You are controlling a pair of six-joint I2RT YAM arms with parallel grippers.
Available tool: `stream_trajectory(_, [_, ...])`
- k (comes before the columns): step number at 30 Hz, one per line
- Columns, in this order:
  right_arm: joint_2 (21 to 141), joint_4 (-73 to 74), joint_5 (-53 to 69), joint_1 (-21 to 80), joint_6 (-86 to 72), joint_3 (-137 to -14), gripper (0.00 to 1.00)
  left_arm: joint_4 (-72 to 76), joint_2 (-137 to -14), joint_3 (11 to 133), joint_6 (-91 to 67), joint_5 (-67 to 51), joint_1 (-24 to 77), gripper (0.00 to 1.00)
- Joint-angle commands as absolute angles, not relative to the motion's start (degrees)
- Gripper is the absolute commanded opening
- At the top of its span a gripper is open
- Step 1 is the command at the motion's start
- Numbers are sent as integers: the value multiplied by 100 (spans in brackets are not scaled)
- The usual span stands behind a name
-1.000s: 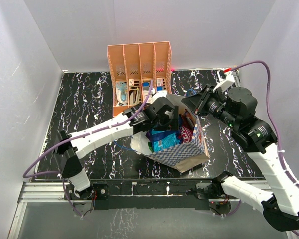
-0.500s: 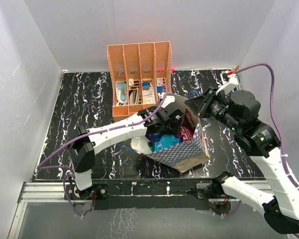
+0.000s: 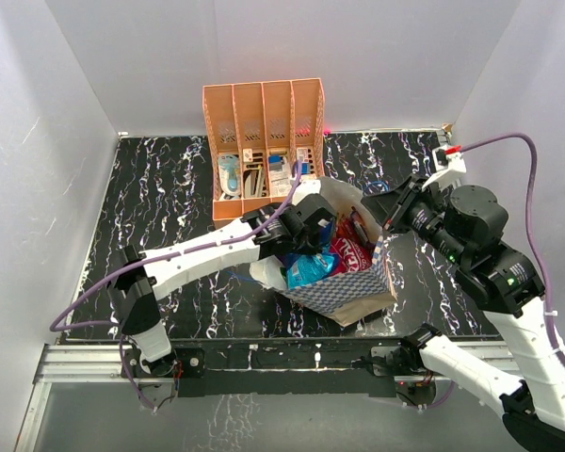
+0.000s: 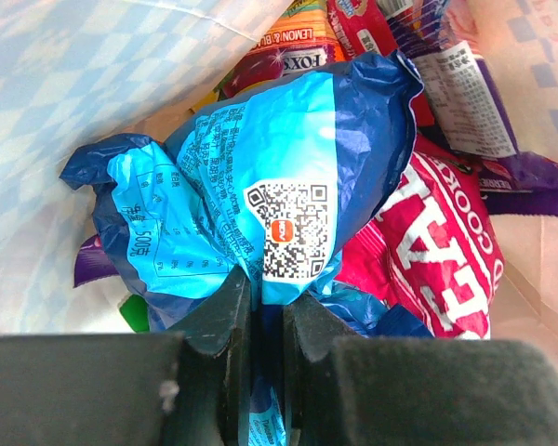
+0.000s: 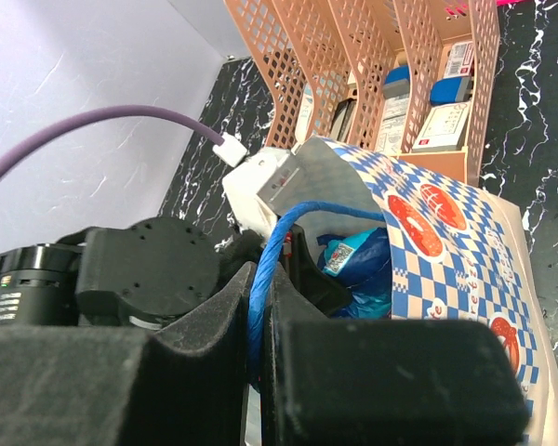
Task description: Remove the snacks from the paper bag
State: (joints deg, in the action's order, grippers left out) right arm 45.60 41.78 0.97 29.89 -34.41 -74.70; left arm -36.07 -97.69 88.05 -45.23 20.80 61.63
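The paper bag [image 3: 353, 284] stands open at the table's middle, blue-checked outside. My left gripper [image 4: 267, 307] reaches inside it and is shut on the crumpled edge of a blue snack packet [image 4: 279, 177] with a QR code. Around that packet lie a red snack [image 4: 437, 251], an orange FOX'S snack [image 4: 293, 42] and a purple one [image 4: 530, 172]. From above, the blue packet [image 3: 311, 268] shows at the bag's mouth under the left gripper [image 3: 306, 247]. My right gripper [image 5: 263, 279] is shut on the bag's blue cord handle [image 5: 302, 218], holding it up at the bag's right rim [image 3: 388, 209].
An orange slotted desk organizer [image 3: 264, 151] with small items stands just behind the bag, close to the left arm. The bag's pale inside shows at its left side. White walls enclose the black marbled table [image 3: 151, 207] on three sides.
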Motion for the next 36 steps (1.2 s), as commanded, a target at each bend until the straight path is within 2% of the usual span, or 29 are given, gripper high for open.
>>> stream_trajectory(1, [4425,4028,103,2997,-3382,-7250,8,-3257,-8959,8899,-4311,2250,6170,0])
stream_trajectory(12, [4241,4138,-30,2997,-3436,-7100,8,-3024,-8412,9020,-4017,2236,6170,0])
stream_trajectory(25, [4101,4244,-197,2997,-3463,-7216,8,-1785,-7520,8661,-3523,1583,6172,0])
stream_trajectory(31, [4031,4280,-279,2997,-3480,-7182,8,-1006,-7096,8926,-2938,854,6170,0])
stream_trajectory(36, [3963,4296,-348,2997,-3498,-7169,8,-889,-6785,9497,-2006,806,6171,0])
